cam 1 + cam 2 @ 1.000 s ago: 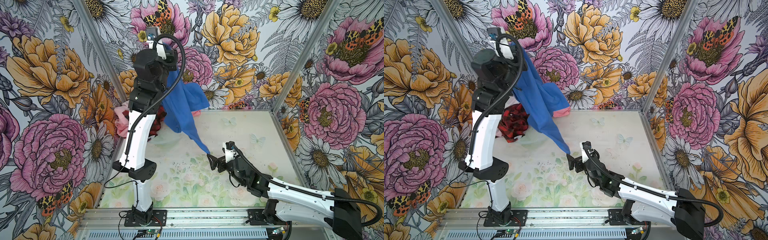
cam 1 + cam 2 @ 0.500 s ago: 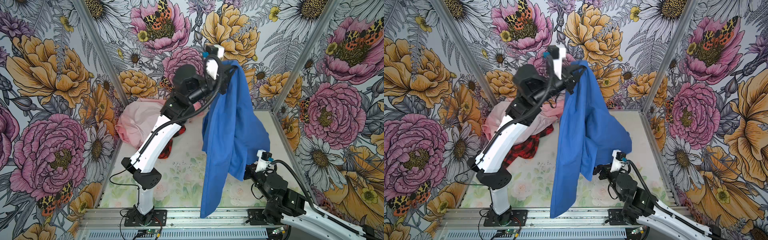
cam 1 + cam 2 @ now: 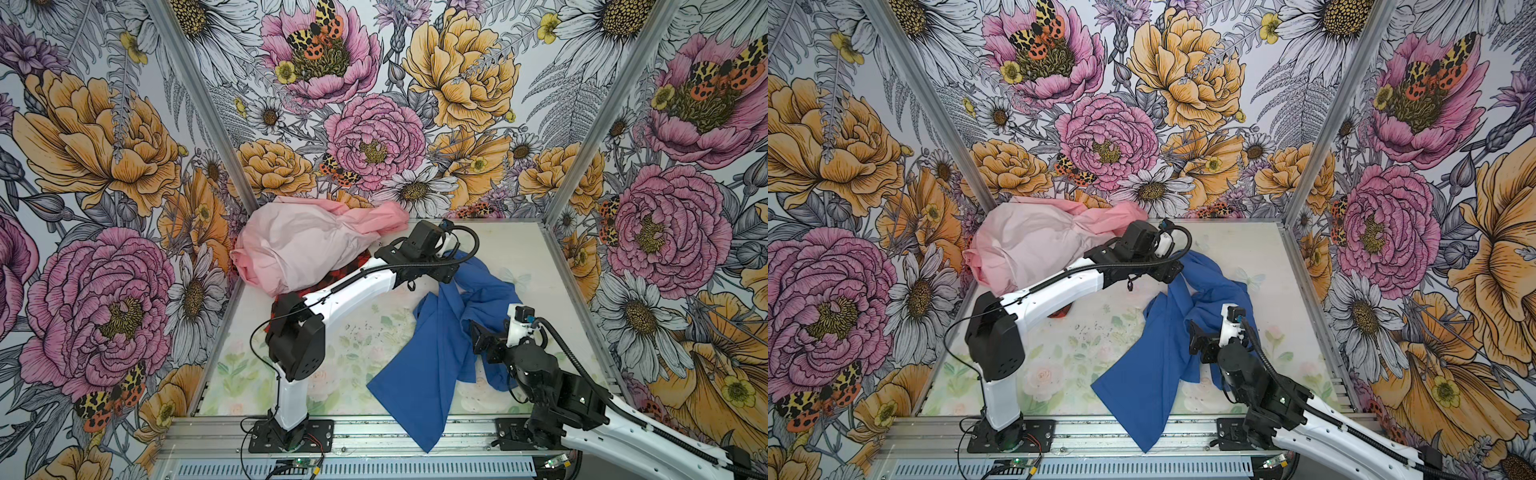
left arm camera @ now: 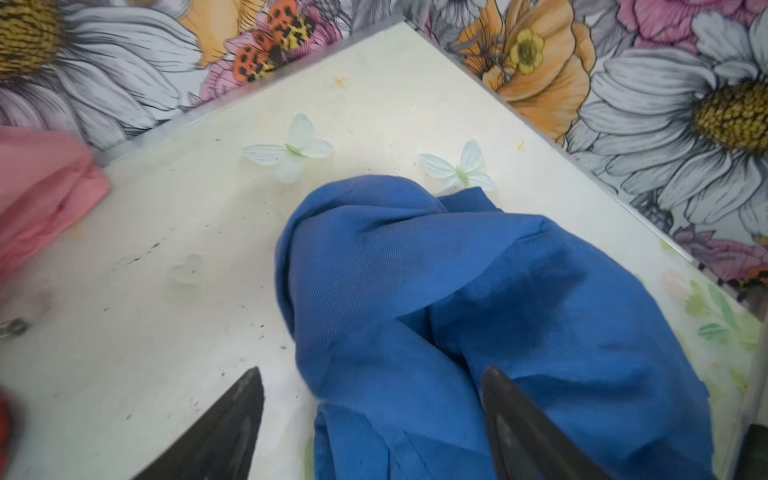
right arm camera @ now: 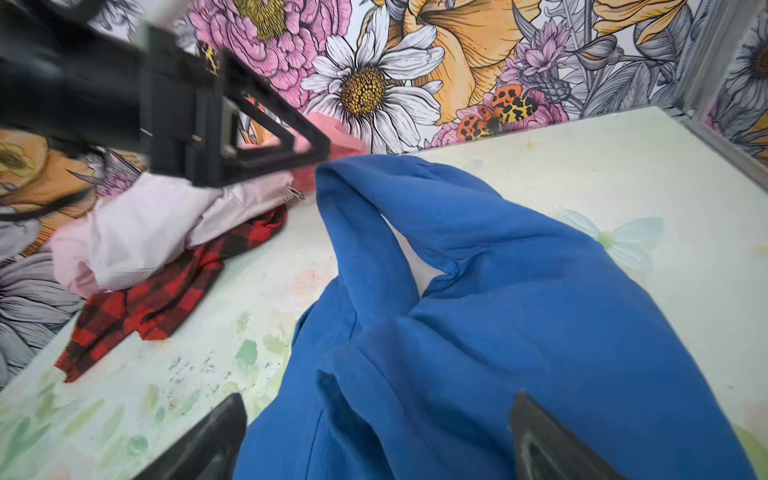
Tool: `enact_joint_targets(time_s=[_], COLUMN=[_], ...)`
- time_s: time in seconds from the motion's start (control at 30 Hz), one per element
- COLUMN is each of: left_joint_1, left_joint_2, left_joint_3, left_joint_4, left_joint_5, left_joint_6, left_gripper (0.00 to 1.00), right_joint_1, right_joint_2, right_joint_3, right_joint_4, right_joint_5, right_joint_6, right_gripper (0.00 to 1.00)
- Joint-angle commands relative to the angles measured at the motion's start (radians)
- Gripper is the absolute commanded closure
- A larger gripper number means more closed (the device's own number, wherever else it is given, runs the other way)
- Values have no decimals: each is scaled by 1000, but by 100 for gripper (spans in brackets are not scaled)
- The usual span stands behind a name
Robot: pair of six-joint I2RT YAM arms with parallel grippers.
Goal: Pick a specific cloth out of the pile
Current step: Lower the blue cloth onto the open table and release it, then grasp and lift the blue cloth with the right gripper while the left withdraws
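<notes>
Cloth (image 3: pixel 432 353) now off left claw (image 4: pixel 371 370)

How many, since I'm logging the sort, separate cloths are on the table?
3: thin royal-blue fabric sheet sprawled right of centre; big pale pink cloth heaped back left; red-and-black checked cloth tucked under it. Others may hide beneath.

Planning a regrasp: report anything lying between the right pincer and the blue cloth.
Nothing visible does. The right pincer hangs open directly over the blue cloth; the pile lies off to the side.
</notes>
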Motion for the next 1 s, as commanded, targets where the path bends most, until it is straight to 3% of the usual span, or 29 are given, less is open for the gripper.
enact_joint_targets(time_s=[0.0,0.1,0.23,0.4,0.5,0.57,0.7,0.73,0.77,0.9,0.97], left_joint_1=[5,14,33,29,16,16,32,37,41,56,63], left_joint_2=[-278,-479,-696,-884,-944,-967,-965,-961,-954,-936,-927], left_joint_3=[-91,-242,-363,-465,-489,-495,-495,-493,-491,-479,-479], left_joint_4=[38,-67,-258,-346,-346,-345,-345,-344,-341,-305,-267], left_joint_5=[-131,-141,-62,104,128,114,91,88,81,88,114], left_joint_6=[-19,-111,-225,-303,-317,-302,-263,-252,-243,-229,-229], left_gripper=[1,1,1,1,1,1,1,1,1,1,1], right_joint_1=[-13,-39,-90,-163,-191,-222,-249,-253,-257,-296,-381], right_joint_2=[211,479,731,893,924,922,931,934,929,834,754], right_joint_3=[112,226,342,424,434,424,435,439,440,476,548], right_joint_4=[-16,-26,-44,-132,-185,-182,-181,-182,-182,-184,-187], right_joint_5=[11,-38,-83,-66,-33,-65,-136,-146,-150,-131,-176], right_joint_6=[17,28,26,13,39,59,54,52,47,-39,-120], right_gripper=[1,0,0,0,1,14,54,74,100,100,100])
